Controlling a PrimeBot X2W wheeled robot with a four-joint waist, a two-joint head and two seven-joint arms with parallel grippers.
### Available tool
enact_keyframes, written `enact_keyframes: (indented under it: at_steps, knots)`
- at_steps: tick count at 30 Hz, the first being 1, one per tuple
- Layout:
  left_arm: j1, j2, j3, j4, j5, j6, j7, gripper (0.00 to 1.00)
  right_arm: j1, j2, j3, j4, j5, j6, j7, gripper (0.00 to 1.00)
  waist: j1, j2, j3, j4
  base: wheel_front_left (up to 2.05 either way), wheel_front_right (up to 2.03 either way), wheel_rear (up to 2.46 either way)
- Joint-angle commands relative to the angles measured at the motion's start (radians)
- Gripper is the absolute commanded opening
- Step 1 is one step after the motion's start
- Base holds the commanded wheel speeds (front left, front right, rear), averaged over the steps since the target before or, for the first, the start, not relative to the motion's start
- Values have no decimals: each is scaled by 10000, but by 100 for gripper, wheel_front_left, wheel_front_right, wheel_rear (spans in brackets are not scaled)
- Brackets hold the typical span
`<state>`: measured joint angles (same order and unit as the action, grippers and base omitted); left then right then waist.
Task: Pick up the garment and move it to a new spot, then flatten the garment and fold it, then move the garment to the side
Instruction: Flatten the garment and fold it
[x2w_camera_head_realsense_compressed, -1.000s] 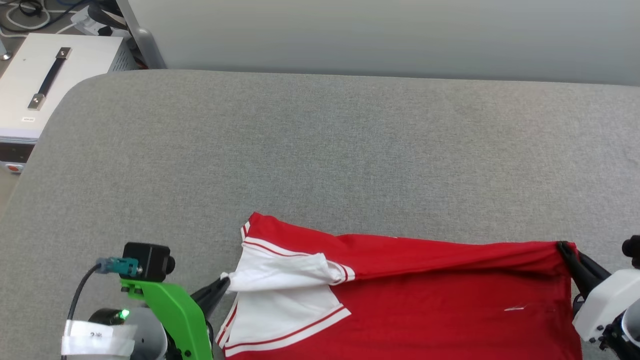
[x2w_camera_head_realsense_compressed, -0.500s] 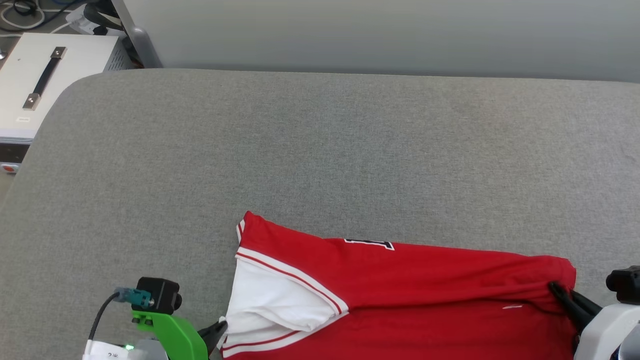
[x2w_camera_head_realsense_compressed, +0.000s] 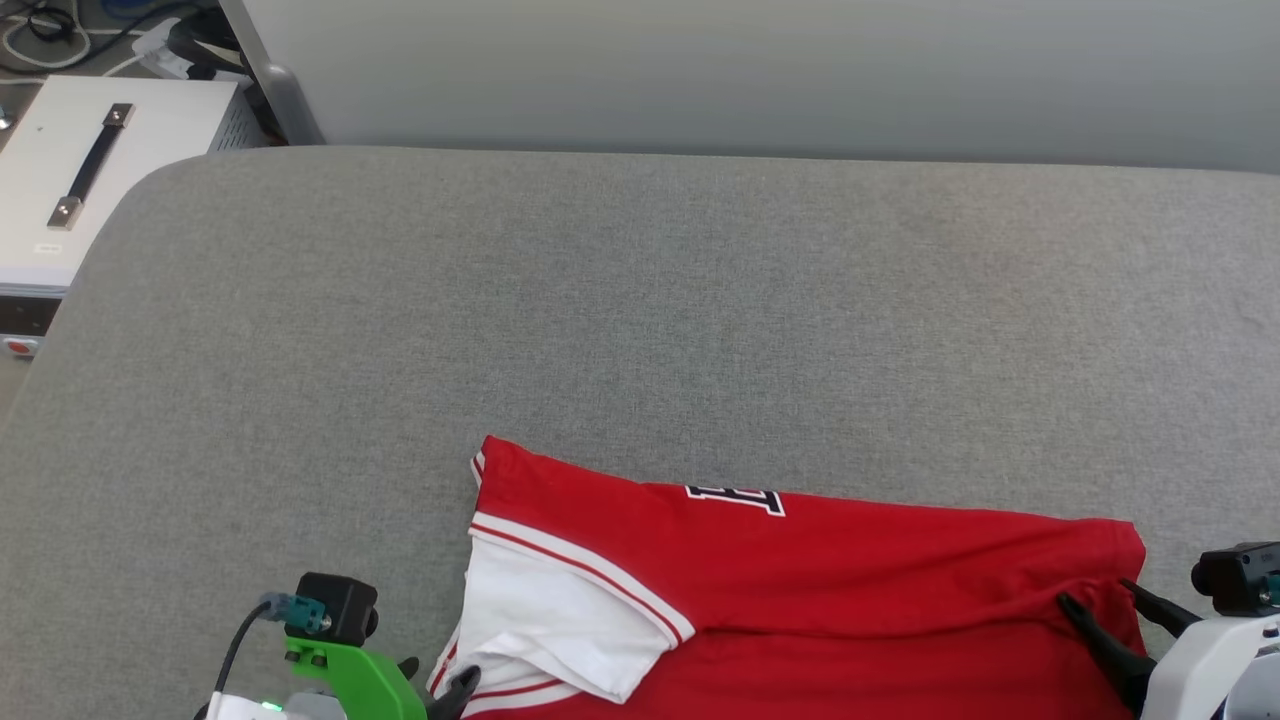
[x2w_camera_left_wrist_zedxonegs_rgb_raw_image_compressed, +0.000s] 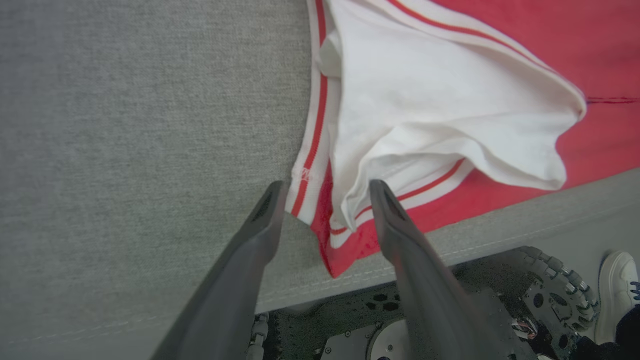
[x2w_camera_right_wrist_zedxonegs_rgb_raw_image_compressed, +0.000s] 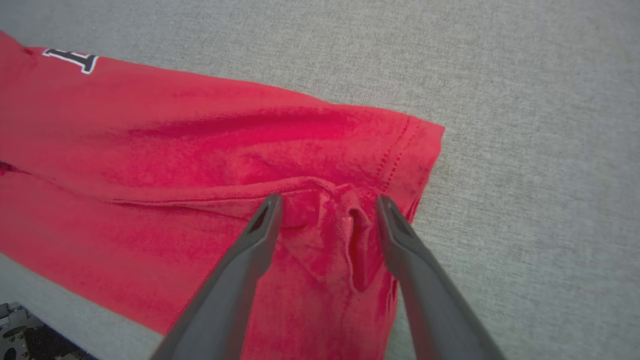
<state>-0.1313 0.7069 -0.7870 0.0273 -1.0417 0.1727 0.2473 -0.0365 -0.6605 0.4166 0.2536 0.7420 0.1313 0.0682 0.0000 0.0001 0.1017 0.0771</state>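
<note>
Well, a dark print (x2w_camera_head_realsense_compressed: 735, 498), maybe a letter, marks the folded red garment (x2w_camera_head_realsense_compressed: 880, 580) with its white sleeve; left pincer (x2w_camera_left_wrist_zedxonegs_rgb_raw_image_compressed: 326, 184) and right pincer (x2w_camera_right_wrist_zedxonegs_rgb_raw_image_compressed: 328, 197) are spread wide.

No legible text; cut-off print (x2w_camera_head_realsense_compressed: 735, 498) on garment (x2w_camera_head_realsense_compressed: 880, 570)

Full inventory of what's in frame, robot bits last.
jersey: 1, red with white sleeve, near edge of table
table: 1, grey fabric top, under the jersey
box: 1, white with dark handle, off the table's far left corner
cables: several, dark and white, behind box
shoe: 1, white, on floor below table edge
left gripper: 1, dark fingers apart, at sleeve hem
right gripper: 1, dark fingers apart, over bunched red corner
</note>
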Motion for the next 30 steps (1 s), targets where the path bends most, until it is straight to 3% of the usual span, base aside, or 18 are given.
enact_keyframes:
  at_steps: [1, 5, 10, 15, 23, 30]
  knots:
    - [-204, -48, -8, 122, 203, -9, -173, 100, -5, -11, -25, 20, 190, -6, 59, 100, 0, -1, -246, 12, 0, 0, 0]
    - [-239, -240, 87, 250, 279, -23, -587, 100, 156, -131, -122, -156, 486, -6, 263, 100, 0, -1, -577, 21, 0, 0, 0]
    - [-300, -437, 509, 367, 560, 465, -1523, 100, 382, -205, -620, -694, 1046, -6, 771, 100, 0, -1, -871, 9, 0, 0, 0]
    - [-415, -648, 839, 365, 972, 593, -2703, 100, 587, -146, -1513, -1095, 1317, -6, 1849, 100, 0, -1, -956, 26, 0, 0, 0]
    - [-743, -1039, 1124, 604, 2305, 709, -4792, 100, 858, 930, -3336, -967, 702, -6, 3732, 100, 0, -1, -679, 186, 0, 0, 0]
    - [-634, -1704, 2200, 712, 3424, 920, -5082, 100, 896, 2261, -4587, -639, 187, -6, 4642, 100, 0, -1, -282, 384, 0, 0, 0]
